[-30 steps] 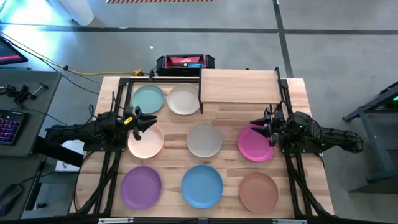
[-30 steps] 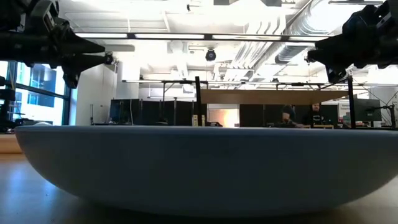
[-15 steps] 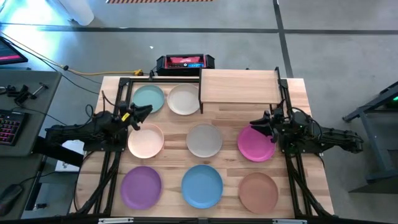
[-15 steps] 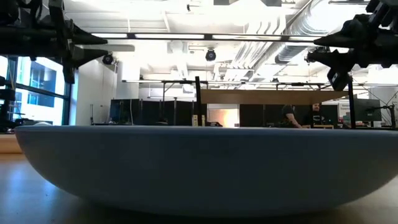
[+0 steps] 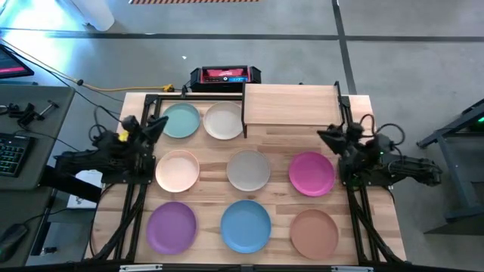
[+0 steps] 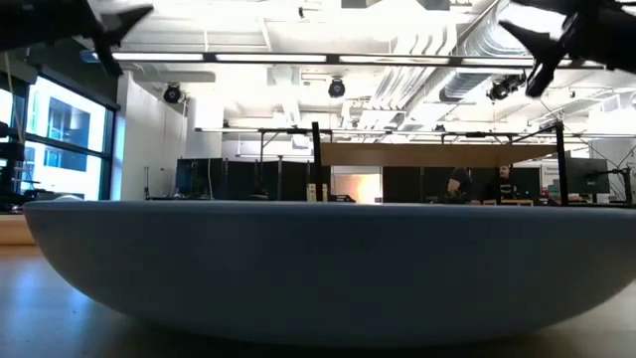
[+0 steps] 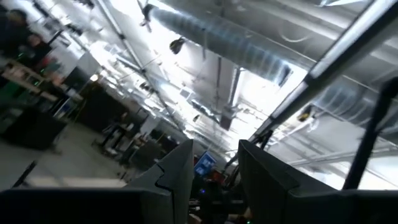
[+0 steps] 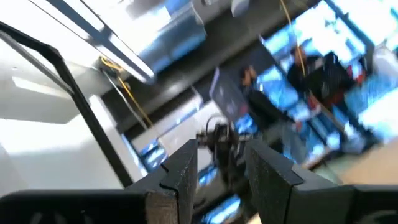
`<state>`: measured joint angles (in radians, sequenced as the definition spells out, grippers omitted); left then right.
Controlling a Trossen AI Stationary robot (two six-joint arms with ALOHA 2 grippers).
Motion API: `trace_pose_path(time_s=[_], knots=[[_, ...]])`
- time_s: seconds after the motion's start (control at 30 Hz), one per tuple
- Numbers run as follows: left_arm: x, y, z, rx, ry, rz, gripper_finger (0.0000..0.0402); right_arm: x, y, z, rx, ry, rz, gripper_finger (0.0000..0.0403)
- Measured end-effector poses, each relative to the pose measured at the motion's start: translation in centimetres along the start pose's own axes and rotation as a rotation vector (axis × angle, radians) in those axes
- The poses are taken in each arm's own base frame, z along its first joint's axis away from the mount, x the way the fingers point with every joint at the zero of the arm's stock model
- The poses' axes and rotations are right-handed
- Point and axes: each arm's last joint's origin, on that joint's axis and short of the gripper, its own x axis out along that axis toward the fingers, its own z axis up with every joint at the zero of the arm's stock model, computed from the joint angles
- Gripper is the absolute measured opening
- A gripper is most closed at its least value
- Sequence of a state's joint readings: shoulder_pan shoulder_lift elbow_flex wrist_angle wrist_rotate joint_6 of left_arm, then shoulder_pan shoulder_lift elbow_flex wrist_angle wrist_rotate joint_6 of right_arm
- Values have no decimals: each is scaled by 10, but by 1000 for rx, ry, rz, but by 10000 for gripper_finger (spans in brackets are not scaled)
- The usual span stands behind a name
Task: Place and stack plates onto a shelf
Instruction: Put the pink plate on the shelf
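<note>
The desk (image 5: 363,196) is a butcher-block top carrying eight plates and a shelf. In the high view, taking the centre of the desk as the dial centre, the shelf (image 5: 290,104) stands at about 1 o'clock, at the far edge; its board is bare.

The plates lie flat and apart from one another in three rows.
- Far row: the teal plate (image 5: 181,120) at 10 o'clock, with the cream-white plate (image 5: 223,121) just beside it at 11 o'clock, next to the shelf's left end.
- Middle row: the peach-pink plate (image 5: 177,170) at 9 o'clock, the grey plate (image 5: 249,170) at the centre, the magenta plate (image 5: 311,173) at 3 o'clock.
- Near row: the purple plate (image 5: 172,227) at 7 o'clock, the blue plate (image 5: 246,225) at 6 o'clock, the terracotta plate (image 5: 314,233) at 5 o'clock.

In the low view the blue plate fills the foreground, and the shelf board shows as a thin band behind it.

The left gripper (image 5: 153,127) is raised at the desk's left edge, between the teal and peach-pink plates and touching neither. In the left wrist view its fingers (image 7: 177,174) point up at the ceiling; the jaws stand slightly spread with nothing between them.

The right gripper (image 5: 327,138) is raised at the desk's right edge, at 2 o'clock, just beyond the magenta plate and near the shelf's right legs. In the right wrist view its jaws stand slightly spread and hold nothing.
</note>
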<state>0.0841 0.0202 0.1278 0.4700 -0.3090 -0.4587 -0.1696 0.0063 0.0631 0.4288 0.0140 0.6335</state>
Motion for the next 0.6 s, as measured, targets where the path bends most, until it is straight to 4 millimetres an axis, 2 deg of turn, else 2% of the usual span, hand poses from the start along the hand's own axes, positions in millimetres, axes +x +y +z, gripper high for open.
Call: trace_pose_path(time_s=[0.13, 0.3, 0.6], knots=[[9, -14, 20, 66, -8, -37, 117, 3, 12, 18, -90, -45, -17, 119], [26, -30, 39, 157, 64, -26, 117, 11, 30, 43, -194, -35, -52, 119], [63, -52, 56, 298, 238, 33, 117, 37, 61, 85, -258, 150, -156, 119]])
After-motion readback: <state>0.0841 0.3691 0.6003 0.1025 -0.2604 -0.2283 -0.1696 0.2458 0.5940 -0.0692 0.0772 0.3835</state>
